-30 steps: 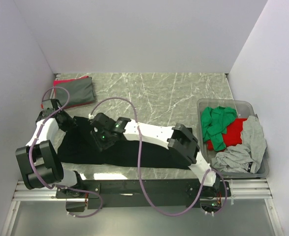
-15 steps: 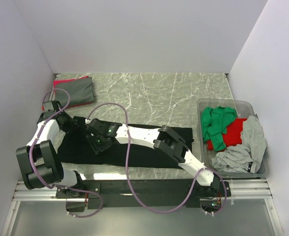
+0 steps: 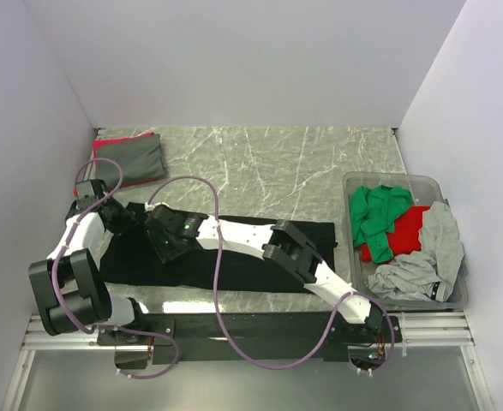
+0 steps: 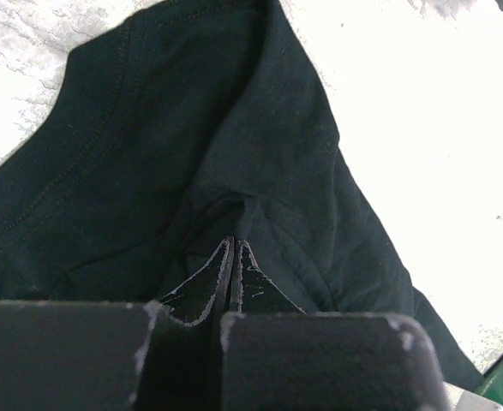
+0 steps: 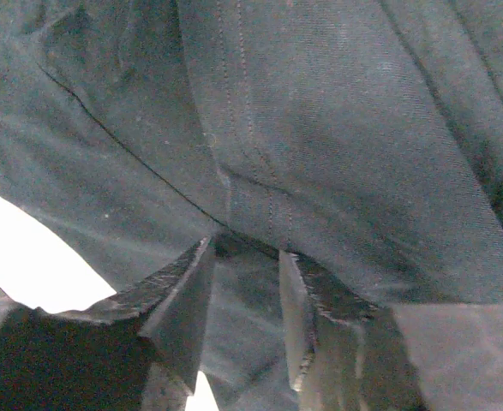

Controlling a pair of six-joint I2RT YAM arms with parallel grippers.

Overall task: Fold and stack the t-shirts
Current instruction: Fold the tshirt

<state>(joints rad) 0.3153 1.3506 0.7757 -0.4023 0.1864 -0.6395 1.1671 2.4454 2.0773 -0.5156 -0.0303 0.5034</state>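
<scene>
Bare marble table [image 3: 302, 171] lies open between the folded shirts [image 3: 133, 158] and the bin [image 3: 405, 177].

I see the black t-shirt [image 3: 144, 265] spread at 7 o'clock, folded grey t-shirt [image 3: 135, 158] at 10; green t-shirt [image 3: 375, 210], red t-shirt [image 3: 410, 227], loose grey t-shirt [image 3: 422, 265] heaped at 3.
</scene>
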